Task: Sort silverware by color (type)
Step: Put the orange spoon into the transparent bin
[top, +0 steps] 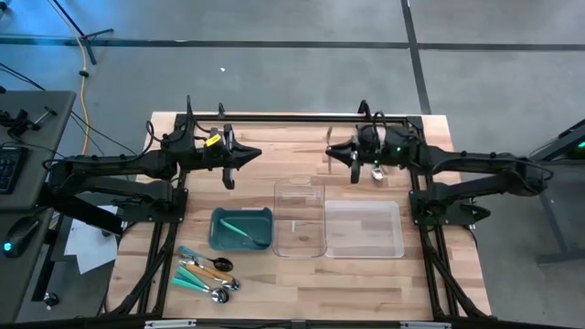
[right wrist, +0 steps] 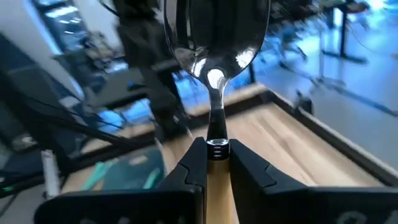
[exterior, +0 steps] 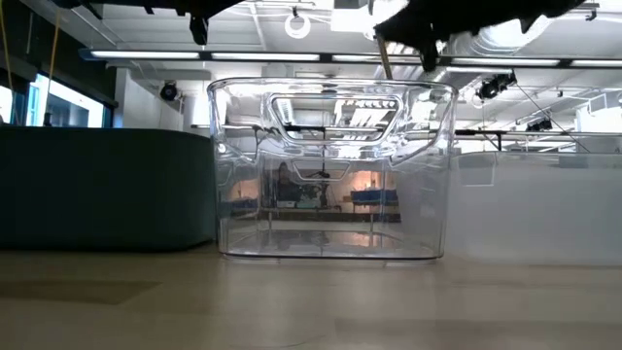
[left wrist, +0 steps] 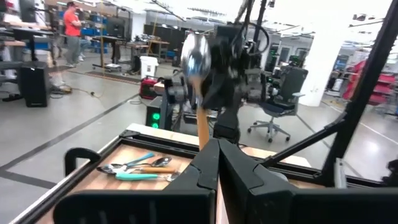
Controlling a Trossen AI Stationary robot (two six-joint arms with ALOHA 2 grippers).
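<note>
Overhead, the right gripper (right wrist: pixel 214 165) jaws clamp an orange-handled spoon (right wrist: pixel 214 37), bowl pointing up.

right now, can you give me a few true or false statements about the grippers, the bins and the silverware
1. The right gripper is shut on a spoon with an orange handle. True.
2. The left gripper is carrying a teal utensil. False: its fingers are shut with nothing between them.
3. The teal bin has a teal-handled utensil inside. True.
4. The tall clear bin is full of spoons. False: no silverware shows in it.
5. A pile of unsorted silverware lies on the table in front of the teal bin. True.
6. The right gripper is resting on the table. False: it is held up in the air, behind the flat clear tray.
</note>
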